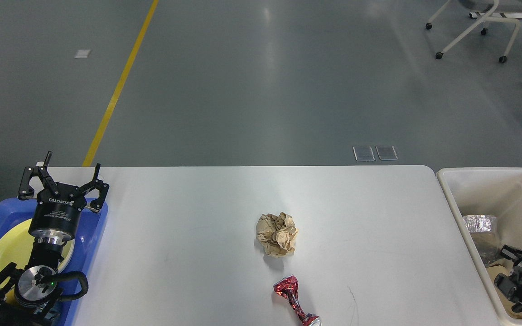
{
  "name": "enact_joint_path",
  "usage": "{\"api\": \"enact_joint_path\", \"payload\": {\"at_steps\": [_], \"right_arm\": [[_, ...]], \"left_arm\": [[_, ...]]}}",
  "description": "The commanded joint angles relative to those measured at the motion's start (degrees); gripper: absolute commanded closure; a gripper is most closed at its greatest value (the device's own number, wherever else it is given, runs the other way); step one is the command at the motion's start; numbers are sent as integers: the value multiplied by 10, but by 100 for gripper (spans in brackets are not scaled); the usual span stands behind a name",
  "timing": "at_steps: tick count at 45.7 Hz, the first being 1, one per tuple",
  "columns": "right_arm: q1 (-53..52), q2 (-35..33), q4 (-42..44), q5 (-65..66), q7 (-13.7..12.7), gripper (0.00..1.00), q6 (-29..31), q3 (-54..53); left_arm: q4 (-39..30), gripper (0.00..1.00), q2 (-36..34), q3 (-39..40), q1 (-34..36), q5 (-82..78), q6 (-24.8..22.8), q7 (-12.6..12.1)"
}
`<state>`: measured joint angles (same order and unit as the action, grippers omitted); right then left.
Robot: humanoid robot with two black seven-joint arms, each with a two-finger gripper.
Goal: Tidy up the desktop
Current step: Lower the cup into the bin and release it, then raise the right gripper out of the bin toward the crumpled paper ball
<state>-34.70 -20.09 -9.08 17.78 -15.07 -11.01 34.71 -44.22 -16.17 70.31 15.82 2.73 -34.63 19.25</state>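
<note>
Desktop, the wide matte white-grey worktop point(197, 253) with rounded corners, fills the lower middle of the head view, between a blue plastic tray point(95, 240) at left and a cream plastic bin point(460, 199) at right. Left on it: a crumpled brown paper ball point(277, 234) near centre and a crushed red foil-like can point(293, 299) just nearer me, apart from the ball. My left gripper point(64, 174) hovers over the tray's far corner, above a round yellow plate point(12, 253), jaws spread, empty. My right gripper point(521, 283) sits low inside the bin; dark, end-on, cut by the frame edge, so I cannot tell its jaws' state. Risks, as I judge them: lifting the right arm out could snag the bin wall or drag litter back out; the paper ball may squash and slip from a pinch; the can may roll off the near edge if nudged. Can's lower end is cropped. Bin contents are hard to read: something silvery, something tan, the rest murky.
</note>
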Motion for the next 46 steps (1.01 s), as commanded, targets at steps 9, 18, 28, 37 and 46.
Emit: {"api": "enact_joint_path", "payload": {"at_steps": [9, 18, 28, 37, 46], "right_arm": [[2, 5, -6, -1, 0, 0, -11, 0], [2, 4, -7, -1, 0, 0, -10, 0], [-7, -1, -12, 3, 0, 0, -1, -2], [-89, -40, -58, 10, 0, 0, 36, 4], [-238, -107, -165, 87, -6, 0, 190, 26]], "left_arm": [[0, 4, 0, 0, 0, 0, 0, 0], [0, 4, 0, 0, 0, 0, 0, 0], [0, 4, -1, 0, 0, 0, 0, 0], [0, 4, 0, 0, 0, 0, 0, 0], [0, 4, 0, 0, 0, 0, 0, 0]]}}
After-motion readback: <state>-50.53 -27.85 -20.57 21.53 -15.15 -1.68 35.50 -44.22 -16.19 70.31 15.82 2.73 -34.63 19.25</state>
